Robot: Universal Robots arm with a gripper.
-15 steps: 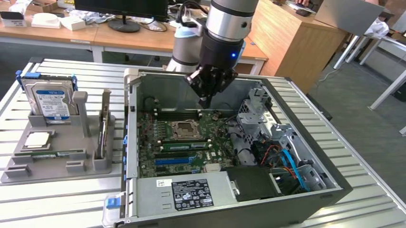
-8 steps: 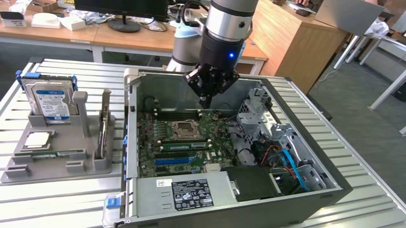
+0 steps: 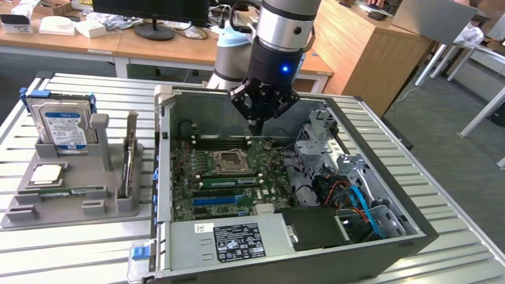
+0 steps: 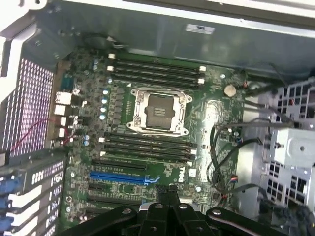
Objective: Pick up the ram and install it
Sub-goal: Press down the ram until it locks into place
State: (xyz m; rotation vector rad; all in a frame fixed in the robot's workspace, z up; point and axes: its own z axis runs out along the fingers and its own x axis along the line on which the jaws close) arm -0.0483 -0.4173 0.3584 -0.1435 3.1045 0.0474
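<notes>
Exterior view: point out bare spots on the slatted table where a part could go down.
Free: the slatted table in front of the grey holder, and the strip on the exterior view's right of the computer case. Crowded: inside the case, where the shut gripper hangs over the motherboard.

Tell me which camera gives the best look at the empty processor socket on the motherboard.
The wrist view: the processor socket sits mid-frame, facing the camera, its metal frame and dark centre plain, with memory slots beside it. The exterior view shows the same socket smaller and at a slant, below the gripper.
</notes>
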